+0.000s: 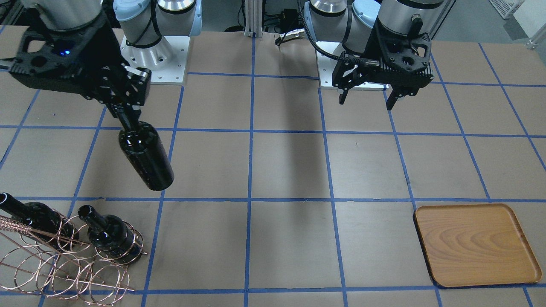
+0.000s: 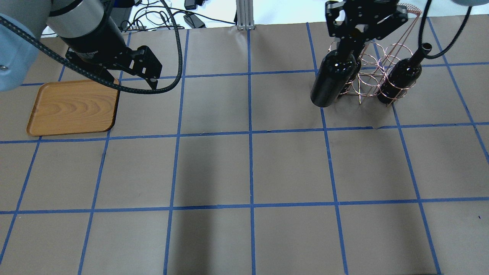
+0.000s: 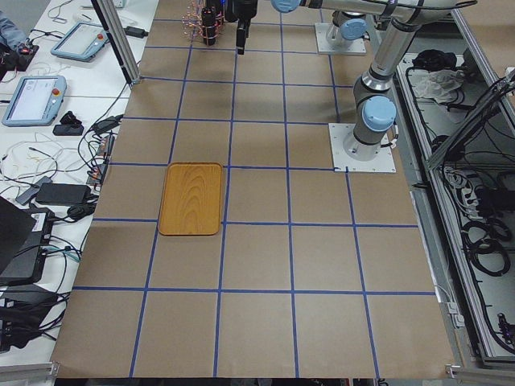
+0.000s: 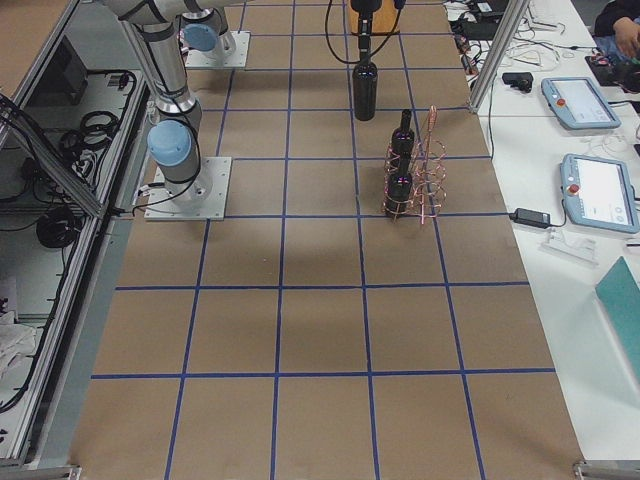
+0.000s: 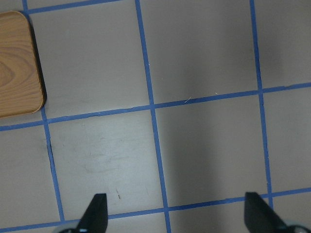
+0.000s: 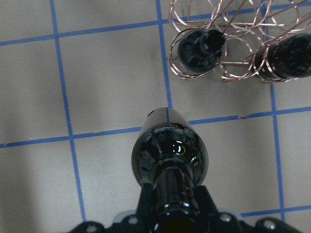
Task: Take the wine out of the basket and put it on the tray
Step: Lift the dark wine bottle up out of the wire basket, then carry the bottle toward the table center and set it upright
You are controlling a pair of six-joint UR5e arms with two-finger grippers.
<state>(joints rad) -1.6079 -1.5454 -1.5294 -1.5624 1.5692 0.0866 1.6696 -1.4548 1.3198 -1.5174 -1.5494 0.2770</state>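
Observation:
My right gripper (image 1: 123, 111) is shut on the neck of a near-black wine bottle (image 1: 145, 155) and holds it hanging above the table, clear of the basket. The bottle also shows in the overhead view (image 2: 331, 78) and the right wrist view (image 6: 170, 155). The copper wire basket (image 1: 64, 266) stands beside it and holds two more bottles (image 1: 32, 215) (image 1: 108, 233). My left gripper (image 1: 367, 100) is open and empty, above the table near the wooden tray (image 2: 72, 107). The tray (image 1: 475, 243) is empty.
The table is brown paper with a blue tape grid. The arm bases (image 1: 155, 59) stand at the robot's edge. A metal post (image 2: 242, 15) stands at the far edge. Tablets and cables lie on a side bench (image 4: 590, 150).

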